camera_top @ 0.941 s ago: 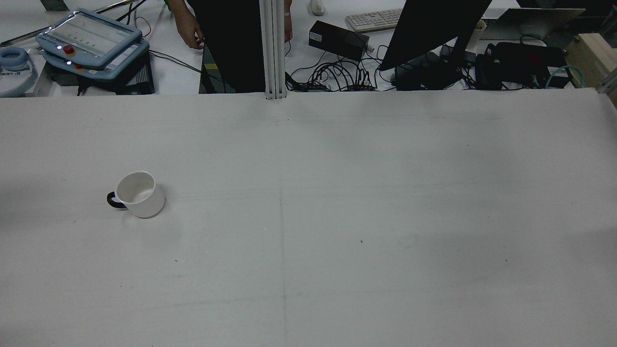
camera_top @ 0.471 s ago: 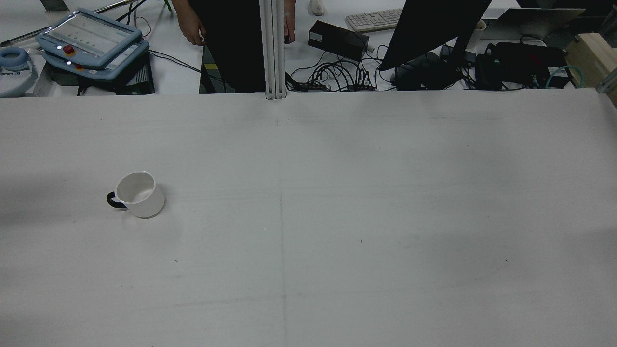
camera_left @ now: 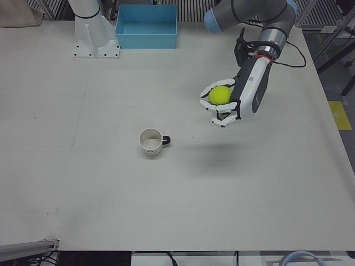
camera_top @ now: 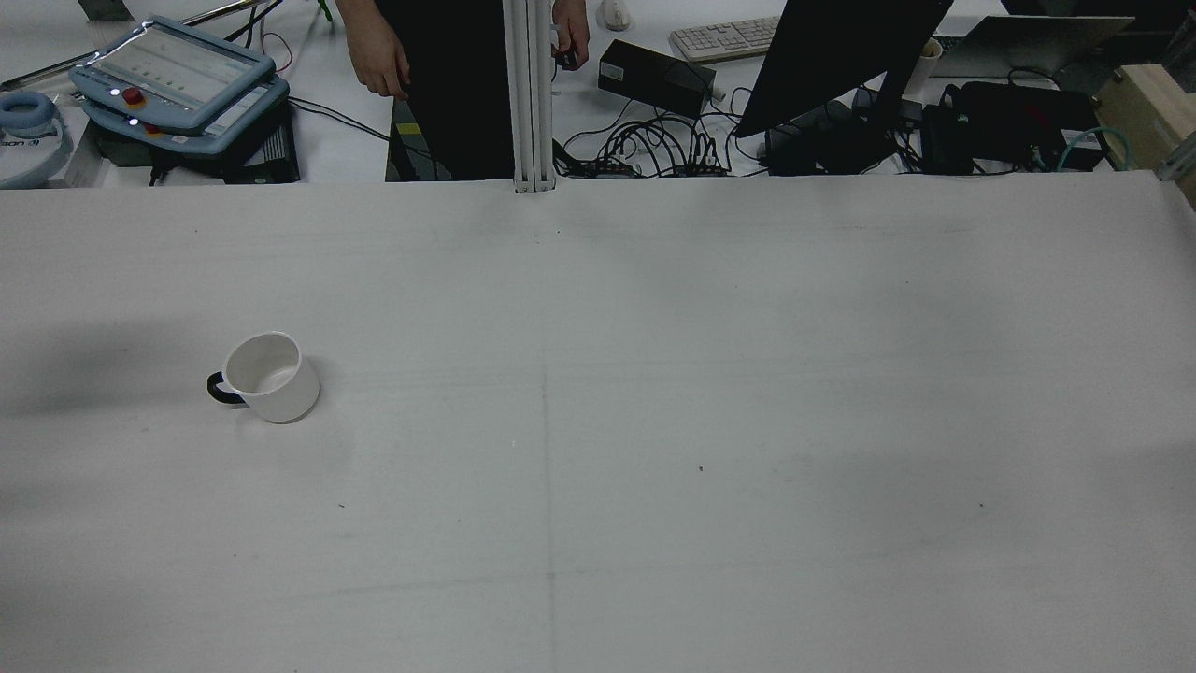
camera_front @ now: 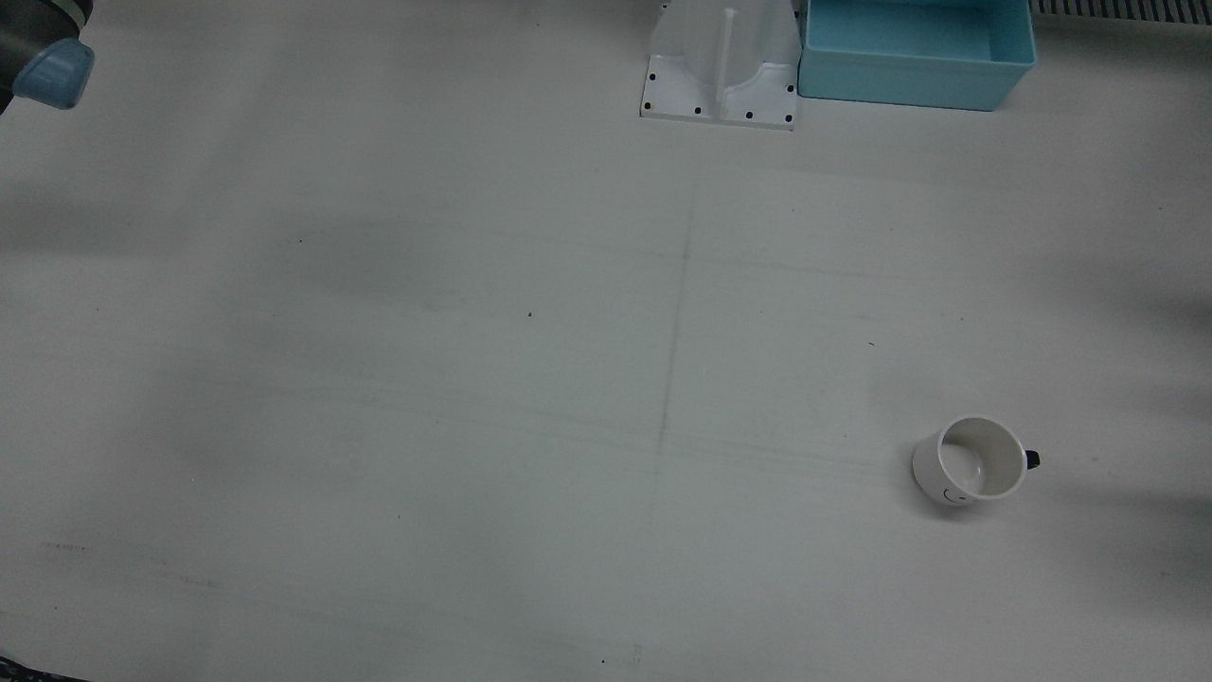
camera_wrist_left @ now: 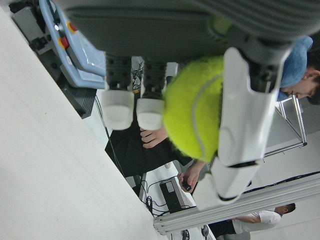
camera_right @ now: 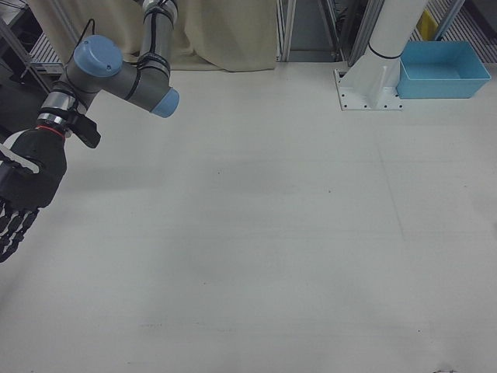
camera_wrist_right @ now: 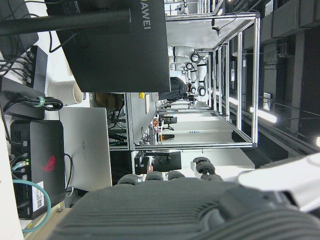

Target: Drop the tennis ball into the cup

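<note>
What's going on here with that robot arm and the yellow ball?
The robot's left hand is holding a tennis ball up in the air above the white table. Its job is to drop the ball into the white cup, which stands upright and empty on the table, some way off from the hand. The ball is not yet over the cup. The right hand hangs at the far side of the table, holding nothing.

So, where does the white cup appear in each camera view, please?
Front view: cup, lower right, handle pointing right.
Rear view: cup, left of centre, handle pointing left.
Left-front view: cup, left of centre.
Right-front view: not in it.
Left hand view: not in it.
Right hand view: not in it.
Shared landmark: blue bin.
</note>
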